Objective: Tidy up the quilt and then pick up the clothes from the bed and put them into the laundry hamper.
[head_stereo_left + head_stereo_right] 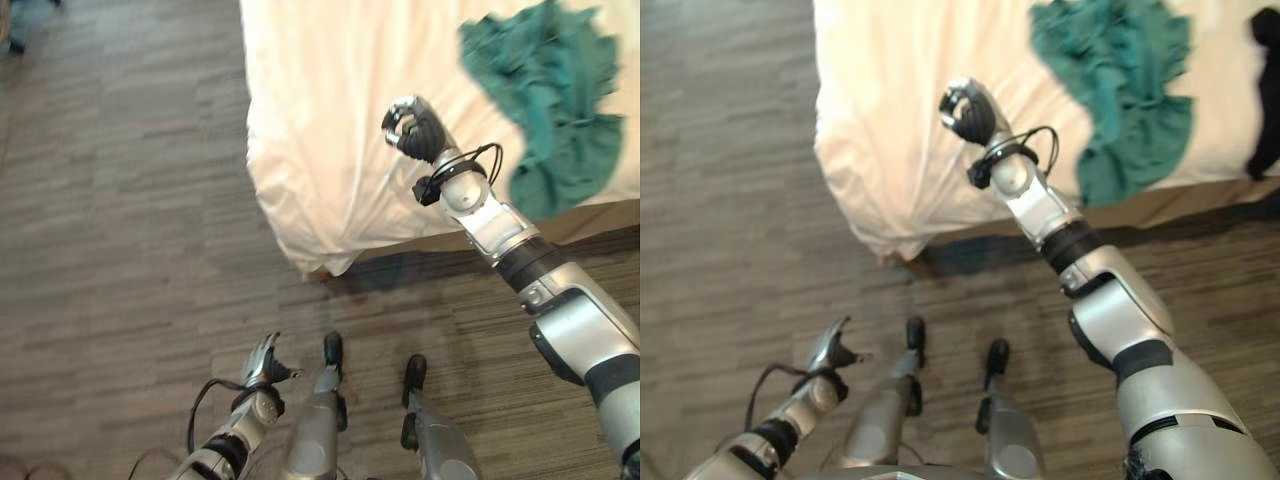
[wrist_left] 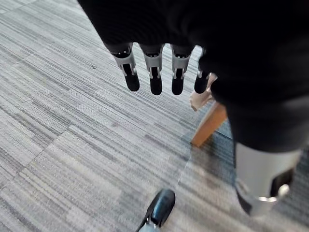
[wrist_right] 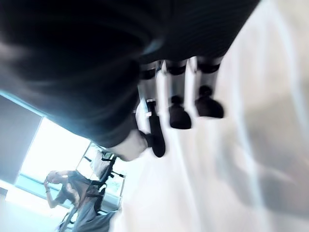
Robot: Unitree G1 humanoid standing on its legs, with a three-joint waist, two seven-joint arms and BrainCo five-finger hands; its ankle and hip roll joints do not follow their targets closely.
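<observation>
A cream quilt (image 1: 330,120) covers the bed and hangs over its near corner. On it, toward the right, lies a crumpled teal garment (image 1: 550,100), its lower end drooping over the bed's edge. A dark garment (image 1: 1265,90) shows at the far right of the bed. My right hand (image 1: 415,128) hovers over the quilt left of the teal garment. In the right wrist view its fingers (image 3: 181,116) are curled and hold nothing. My left hand (image 1: 262,360) hangs low over the floor near the bed's corner, with its fingers (image 2: 154,72) straight.
Grey striped carpet (image 1: 120,200) spreads left of and in front of the bed. A wooden bed leg (image 2: 207,128) stands under the quilt's hanging corner. A person (image 3: 63,186) shows far off by a bright window.
</observation>
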